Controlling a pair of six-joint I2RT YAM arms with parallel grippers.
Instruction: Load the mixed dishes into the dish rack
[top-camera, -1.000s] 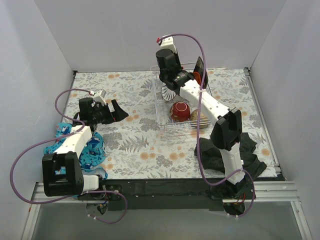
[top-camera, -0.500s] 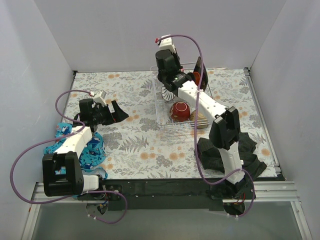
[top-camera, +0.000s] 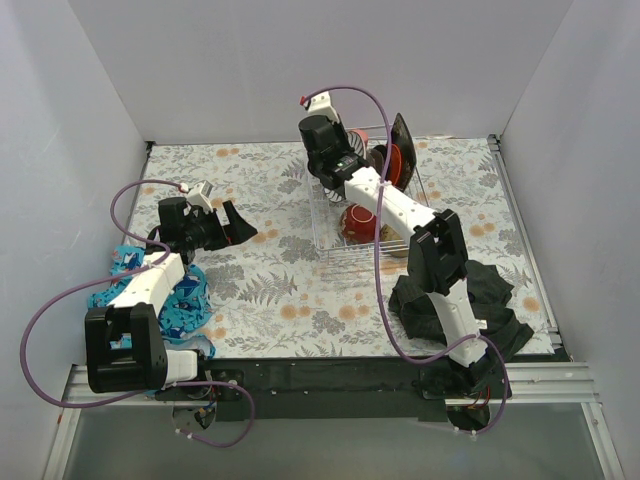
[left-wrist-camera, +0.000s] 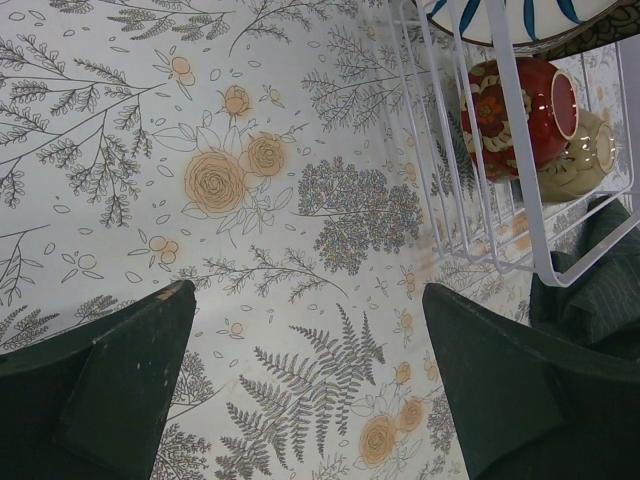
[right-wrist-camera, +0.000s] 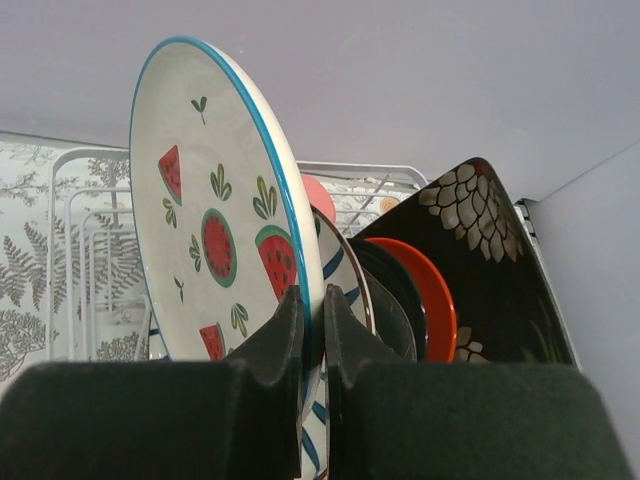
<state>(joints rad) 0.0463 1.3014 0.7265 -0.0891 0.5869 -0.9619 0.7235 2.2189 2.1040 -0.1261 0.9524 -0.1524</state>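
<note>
My right gripper (right-wrist-camera: 312, 312) is shut on the rim of a white plate with red watermelon marks and a blue edge (right-wrist-camera: 210, 230), held upright at the left end of the dish rack (right-wrist-camera: 80, 200). Behind it stand a blue-striped plate (right-wrist-camera: 346, 272), an orange plate (right-wrist-camera: 432, 300), a black leaf-patterned plate (right-wrist-camera: 490, 250) and a pink cup (right-wrist-camera: 318, 195). In the top view the right gripper (top-camera: 336, 168) is over the rack (top-camera: 322, 232), with the red bowl (top-camera: 358, 222) in the front part. My left gripper (top-camera: 240, 226) is open and empty, left of the rack (left-wrist-camera: 520, 190).
A black cloth (top-camera: 470, 300) lies at the front right beside the right arm. A blue patterned cloth (top-camera: 185, 300) lies at the front left under the left arm. The red bowl (left-wrist-camera: 510, 115) and a tan-bottomed bowl (left-wrist-camera: 582, 155) lie in the rack. Walls close three sides.
My right wrist has moved down over the rack with the plate in its grip. The left arm has not moved.
</note>
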